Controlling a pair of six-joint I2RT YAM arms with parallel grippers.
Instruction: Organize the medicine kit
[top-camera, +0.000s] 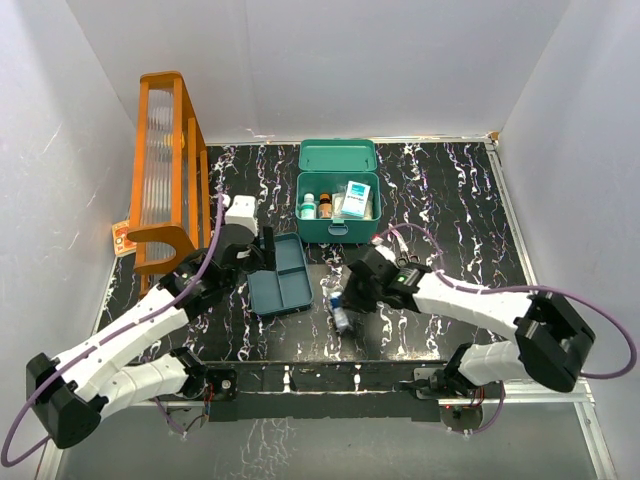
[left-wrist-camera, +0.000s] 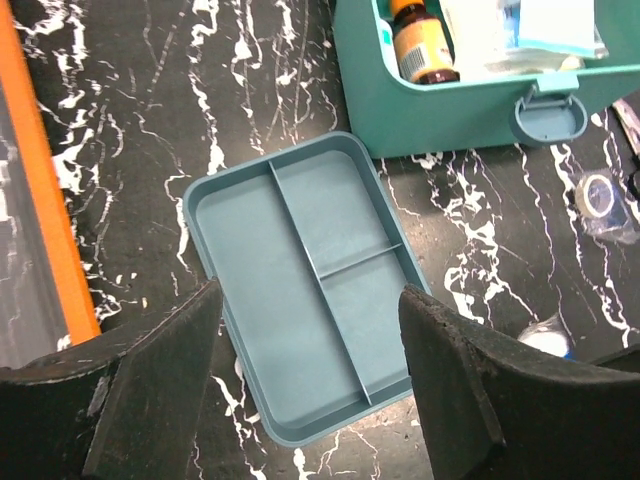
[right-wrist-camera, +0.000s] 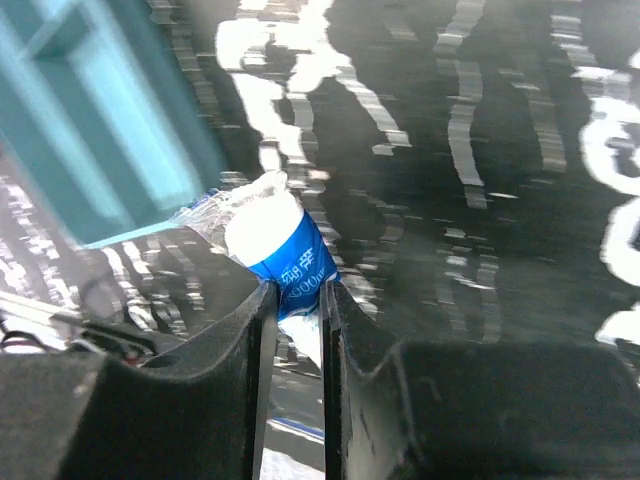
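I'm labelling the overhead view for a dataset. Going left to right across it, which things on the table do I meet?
Orange rack → divided tray → medicine kit. The blue-labelled roll is held straight in front of the kit, so I leave it out of the order.

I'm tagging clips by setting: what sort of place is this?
Probably a robot lab booth: plain white walls enclose a black marbled table, with a medicine kit staged on it.
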